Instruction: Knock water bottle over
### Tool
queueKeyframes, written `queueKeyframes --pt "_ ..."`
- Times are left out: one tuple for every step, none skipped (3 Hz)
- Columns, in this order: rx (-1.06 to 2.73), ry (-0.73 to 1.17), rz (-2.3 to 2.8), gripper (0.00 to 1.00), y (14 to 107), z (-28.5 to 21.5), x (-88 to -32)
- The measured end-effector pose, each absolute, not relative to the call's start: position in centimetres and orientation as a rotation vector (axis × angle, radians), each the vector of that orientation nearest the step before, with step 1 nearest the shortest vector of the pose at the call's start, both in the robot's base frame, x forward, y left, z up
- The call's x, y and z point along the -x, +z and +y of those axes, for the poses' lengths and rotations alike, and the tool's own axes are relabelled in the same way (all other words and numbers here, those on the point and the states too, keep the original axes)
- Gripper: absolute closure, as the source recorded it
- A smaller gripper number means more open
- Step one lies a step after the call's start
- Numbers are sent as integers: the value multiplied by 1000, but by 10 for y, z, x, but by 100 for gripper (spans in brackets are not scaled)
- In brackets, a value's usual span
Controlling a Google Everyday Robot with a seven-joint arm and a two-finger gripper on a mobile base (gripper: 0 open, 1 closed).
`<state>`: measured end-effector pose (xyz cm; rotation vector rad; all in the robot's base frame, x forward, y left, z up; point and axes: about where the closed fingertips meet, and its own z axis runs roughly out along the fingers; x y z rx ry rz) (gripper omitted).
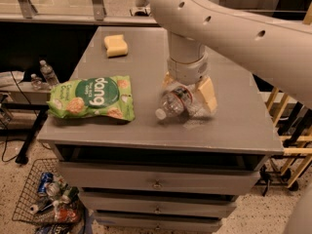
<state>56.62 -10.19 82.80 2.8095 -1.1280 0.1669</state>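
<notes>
The water bottle (175,103) is a clear ribbed bottle with a white cap and a red-and-white label. It lies tipped over on the grey table (229,126), right of centre, with its cap pointing to the front left. My gripper (189,95) hangs from the big white arm (219,18). It is right at the bottle's base end and straddles it from above and behind. The bottle's base is partly hidden by the gripper.
A green snack bag (92,97) lies at the front left of the table and a yellow sponge (116,45) at the back. Two small clear bottles (48,72) stand off the table's left. A wire basket of cans (46,194) sits on the floor. Drawers (156,184) are below.
</notes>
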Motion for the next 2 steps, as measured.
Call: queueKeyframes --pt "-2810 167 -1128 0 828 -102 -566" --pt "-2867 182 -1225 0 849 -112 -570"
